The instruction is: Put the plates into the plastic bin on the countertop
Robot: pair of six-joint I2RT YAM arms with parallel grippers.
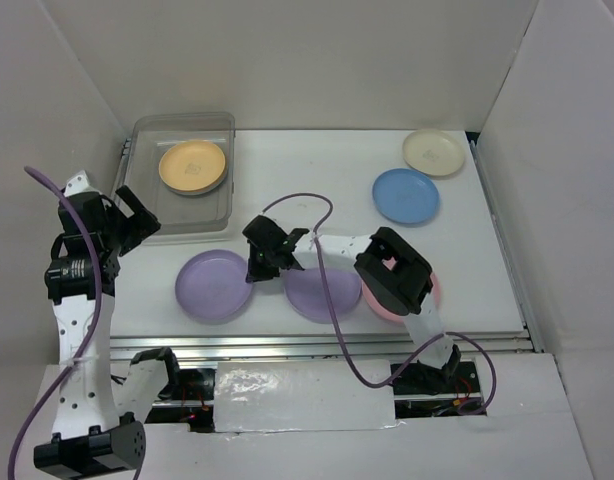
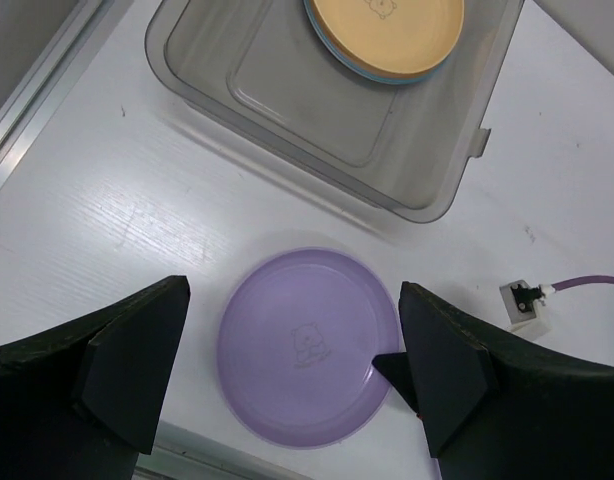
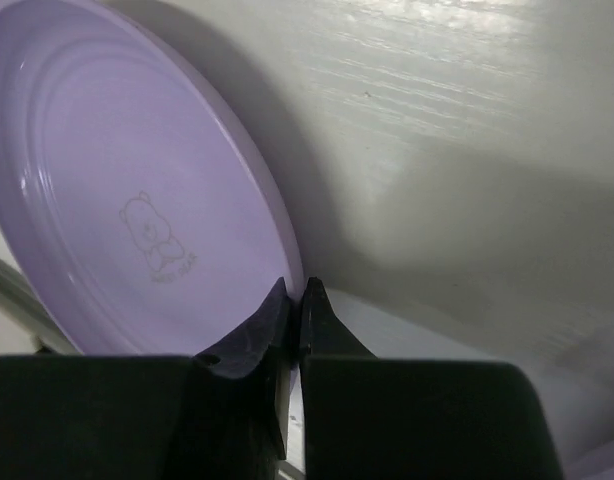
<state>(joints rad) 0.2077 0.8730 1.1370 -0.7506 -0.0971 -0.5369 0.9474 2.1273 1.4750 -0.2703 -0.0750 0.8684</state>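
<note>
Pinched between my right jaws (image 3: 295, 295) is the rim of a lilac plate (image 3: 137, 200), the leftmost plate on the surface (image 1: 317, 170). Those jaws are closed tight on its right edge. The plate sits near the front rail, just in front of the plastic bin (image 1: 177, 225). My left jaws (image 2: 292, 340) hang spread wide above that same plate, holding nothing.

As I judge it, the job is at an early stage. One yellow-orange plate (image 1: 192, 167) lies in the bin, toward its far end. A pale bluish edge shows under it in my left wrist view. It may be another plate, but I cannot tell.

Outside the bin I count five plates:
- the lilac one I grip
- a second lilac plate (image 1: 322, 295) just to its right
- a pink plate (image 1: 379, 311), mostly hidden under my right arm
- a blue plate (image 1: 406, 196) and a cream plate (image 1: 434, 152), close together at the far right

That makes two lilac and one each of yellow-orange, pink, blue and cream, plus one bin. Five plates are left to move, and I would start with the one I hold.
</note>
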